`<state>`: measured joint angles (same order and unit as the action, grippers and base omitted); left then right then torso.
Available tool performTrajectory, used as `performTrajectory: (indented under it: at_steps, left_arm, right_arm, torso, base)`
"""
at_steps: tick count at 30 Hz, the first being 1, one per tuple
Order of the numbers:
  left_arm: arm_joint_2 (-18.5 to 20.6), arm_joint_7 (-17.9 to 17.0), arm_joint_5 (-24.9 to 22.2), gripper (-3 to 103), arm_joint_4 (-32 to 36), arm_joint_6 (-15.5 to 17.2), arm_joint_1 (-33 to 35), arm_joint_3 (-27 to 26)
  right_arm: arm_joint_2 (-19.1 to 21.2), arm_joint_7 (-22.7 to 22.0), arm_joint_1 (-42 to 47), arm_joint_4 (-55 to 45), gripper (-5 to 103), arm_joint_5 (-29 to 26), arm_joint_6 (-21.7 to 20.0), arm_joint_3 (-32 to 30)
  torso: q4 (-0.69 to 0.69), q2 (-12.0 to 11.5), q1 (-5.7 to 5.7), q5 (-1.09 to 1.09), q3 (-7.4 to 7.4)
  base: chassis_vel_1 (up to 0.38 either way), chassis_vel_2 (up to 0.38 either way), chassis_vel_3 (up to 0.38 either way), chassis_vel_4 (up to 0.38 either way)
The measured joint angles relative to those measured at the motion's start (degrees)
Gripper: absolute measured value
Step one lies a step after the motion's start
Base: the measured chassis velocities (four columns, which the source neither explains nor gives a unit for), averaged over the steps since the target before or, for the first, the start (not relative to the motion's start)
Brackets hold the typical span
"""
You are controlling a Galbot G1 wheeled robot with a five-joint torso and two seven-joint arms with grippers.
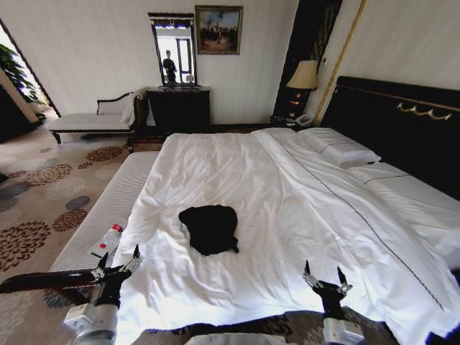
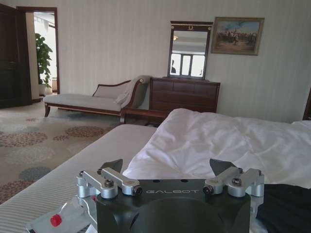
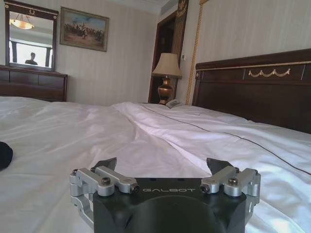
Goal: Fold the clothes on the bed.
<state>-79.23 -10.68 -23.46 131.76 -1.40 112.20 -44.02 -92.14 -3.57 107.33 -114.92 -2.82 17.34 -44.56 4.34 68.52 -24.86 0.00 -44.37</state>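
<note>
The clothes (image 1: 209, 228), a black T-shirt, lie crumpled in a small heap on the white duvet of the bed (image 1: 287, 194), near its foot edge. A dark edge of the shirt also shows in the left wrist view (image 2: 286, 206) and in the right wrist view (image 3: 5, 154). My left gripper (image 1: 119, 259) hovers open at the bed's near left corner, short of the shirt. My right gripper (image 1: 322, 274) stands open above the near edge, to the right of the shirt. Both hold nothing. The lettering on the shirt is hidden.
A narrow white-cushioned bench (image 1: 108, 208) runs along the bed's left side, with a small white bottle with a red cap (image 1: 107, 241) on it. Beyond stand a chaise (image 1: 90, 122), a dark dresser (image 1: 178, 108) with a mirror, and a lamp (image 1: 303, 77). Patterned carpet lies to the left.
</note>
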Motion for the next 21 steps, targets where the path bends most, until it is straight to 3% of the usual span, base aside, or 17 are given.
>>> performTrajectory:
  at_steps: [6, 12, 14, 15, 19, 21]
  left_arm:
    - [-0.09, 0.05, -0.12, 100, -0.30, -0.15, 0.02, -0.06]
    - [-0.31, 0.10, -0.06, 100, -1.70, -0.20, -0.52, 0.50]
    - [-0.33, 0.10, 0.31, 100, -2.29, -0.04, -0.79, 0.98]
    - [-0.33, 0.10, 0.31, 100, -2.29, -0.04, -0.79, 0.98]
    - [-0.25, 0.08, 0.65, 100, -3.04, 0.69, -1.62, 0.80]
    - [-0.29, 0.08, 0.65, 100, -3.35, 0.74, -1.84, 0.75]
  right_arm:
    - [0.01, -0.33, -0.05, -0.50, 100, 1.18, -0.64, 1.18]
    - [0.15, -0.03, 1.06, -4.71, 100, -8.06, -5.03, 5.98]
    - [3.60, 0.51, 0.33, -7.16, 100, -13.39, -9.33, 8.45]
    - [3.60, 0.51, 0.33, -7.16, 100, -13.39, -9.33, 8.45]
    - [14.37, 0.54, -7.74, -7.75, 100, -28.18, -21.70, 10.69]
    - [15.78, 0.42, -9.44, -7.24, 100, -29.78, -22.84, 11.03]
  torso:
    - [0.00, -0.02, -0.03, 0.00, -0.02]
    - [0.01, -0.01, -0.02, 0.00, -0.01]
    - [0.02, -0.01, -0.02, -0.02, -0.01]
    - [0.02, -0.01, -0.02, -0.02, -0.01]
    - [0.01, -0.02, -0.03, 0.03, -0.01]
    - [0.00, -0.02, -0.03, 0.03, -0.01]
  base:
    - [0.000, 0.000, 0.000, 0.000]
    - [0.000, 0.000, 0.000, 0.000]
    - [0.000, 0.000, 0.000, 0.000]
    - [0.000, 0.000, 0.000, 0.000]
    - [0.000, 0.000, 0.000, 0.000]
    - [0.000, 0.000, 0.000, 0.000]
